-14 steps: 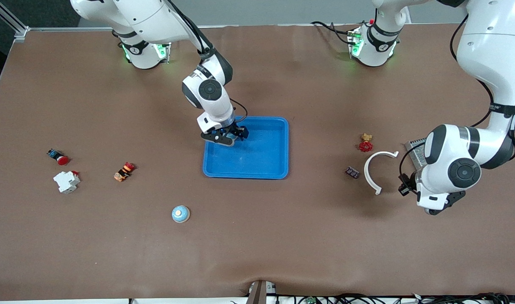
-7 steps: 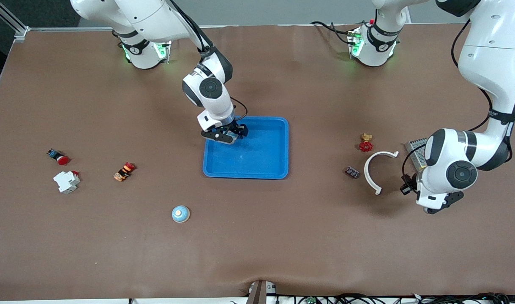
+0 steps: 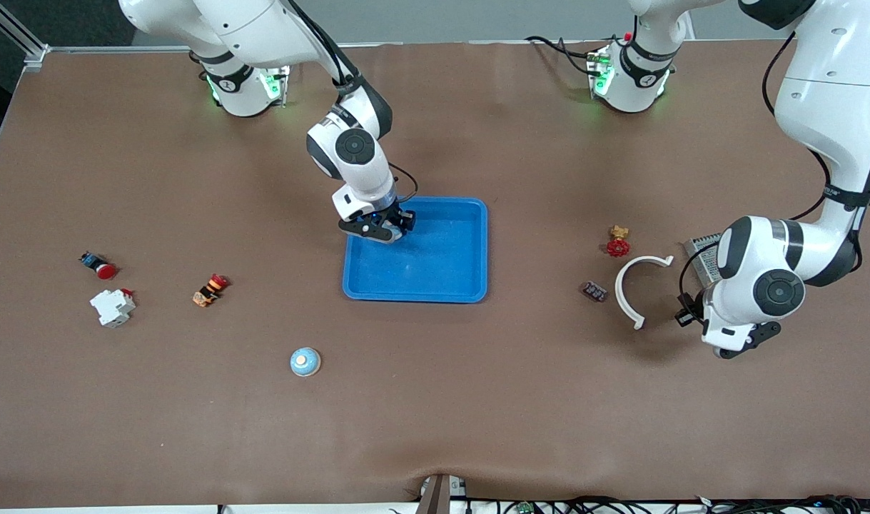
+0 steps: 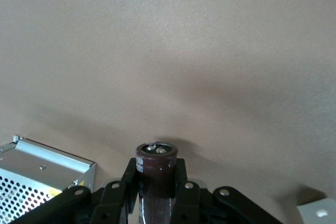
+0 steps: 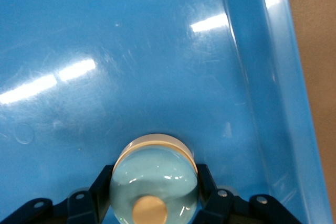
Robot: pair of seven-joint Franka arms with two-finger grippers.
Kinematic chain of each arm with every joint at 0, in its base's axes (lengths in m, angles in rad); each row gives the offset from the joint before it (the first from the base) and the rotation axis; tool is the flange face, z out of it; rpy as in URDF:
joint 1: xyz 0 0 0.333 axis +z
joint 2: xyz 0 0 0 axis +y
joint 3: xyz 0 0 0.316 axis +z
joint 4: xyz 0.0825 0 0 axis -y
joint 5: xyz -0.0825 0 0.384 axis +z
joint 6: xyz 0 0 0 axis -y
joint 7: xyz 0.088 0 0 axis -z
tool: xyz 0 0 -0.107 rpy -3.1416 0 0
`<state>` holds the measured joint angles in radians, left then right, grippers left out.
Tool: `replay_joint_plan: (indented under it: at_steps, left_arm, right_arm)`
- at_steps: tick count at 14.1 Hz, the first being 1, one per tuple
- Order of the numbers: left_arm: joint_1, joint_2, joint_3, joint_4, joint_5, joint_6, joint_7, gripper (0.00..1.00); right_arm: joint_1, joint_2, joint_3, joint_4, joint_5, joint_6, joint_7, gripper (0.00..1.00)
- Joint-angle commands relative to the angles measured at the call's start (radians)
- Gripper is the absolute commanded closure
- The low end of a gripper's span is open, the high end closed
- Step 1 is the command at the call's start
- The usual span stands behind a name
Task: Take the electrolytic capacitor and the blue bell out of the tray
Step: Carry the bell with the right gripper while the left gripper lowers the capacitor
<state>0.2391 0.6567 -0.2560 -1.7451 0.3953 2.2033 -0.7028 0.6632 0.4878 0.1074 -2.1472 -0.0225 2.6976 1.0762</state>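
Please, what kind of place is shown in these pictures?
Probably a robotics lab bench: a brown table with small electrical parts laid out around a blue tray. The right gripper is closing on a bell; the left gripper holds a capacitor.

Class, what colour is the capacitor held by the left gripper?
The capacitor is dark brown with a silvery top, seen best in the left wrist view between the left gripper fingers.

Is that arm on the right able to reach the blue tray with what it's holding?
Probably yes. The left end effector, shut on the capacitor, is over bare table near the white ring. Nothing tall stands between it and the tray, though the right end effector is over one corner.
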Motion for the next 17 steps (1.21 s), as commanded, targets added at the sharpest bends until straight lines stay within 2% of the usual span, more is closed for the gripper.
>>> replay_joint_plan:
  at_steps: [1, 6, 11, 12, 13, 14, 15, 16, 17]
  left_arm:
    - [0.020, -0.015, -0.009, -0.028, 0.031, 0.016, 0.019, 1.00]
    - [0.022, -0.015, -0.009, -0.050, 0.031, 0.016, 0.019, 1.00]
    - [0.023, -0.012, -0.009, -0.047, 0.030, 0.016, 0.019, 1.00]
    - [0.022, -0.009, -0.009, -0.044, 0.030, 0.018, 0.017, 0.94]
    - [0.020, -0.009, -0.009, -0.042, 0.028, 0.016, 0.017, 0.57]
    - [0.020, -0.009, -0.009, -0.040, 0.030, 0.016, 0.016, 0.30]
    - [0.019, -0.011, -0.009, -0.036, 0.028, 0.016, 0.013, 0.11]
    - [0.017, -0.018, -0.011, -0.033, 0.028, 0.015, 0.012, 0.00]
    - [0.017, -0.020, -0.015, -0.022, 0.028, 0.010, 0.012, 0.00]
  right_arm:
    - [-0.025, -0.049, -0.008, -0.011, -0.014, -0.012, -0.004, 1.00]
    - [-0.163, -0.113, -0.006, 0.087, -0.011, -0.258, -0.232, 1.00]
    - [-0.344, -0.107, -0.006, 0.081, -0.011, -0.269, -0.522, 1.00]
    - [-0.362, -0.107, -0.006, 0.069, -0.011, -0.269, -0.554, 1.00]
    - [-0.379, -0.107, -0.006, 0.058, -0.011, -0.265, -0.577, 1.00]
    - [-0.399, -0.107, -0.006, 0.053, -0.011, -0.262, -0.597, 1.00]
    - [-0.416, -0.106, -0.006, 0.047, -0.011, -0.254, -0.622, 1.00]
    - [-0.437, -0.103, -0.006, 0.046, -0.011, -0.237, -0.653, 1.00]
    - [-0.467, -0.092, -0.006, 0.040, -0.011, -0.216, -0.691, 1.00]
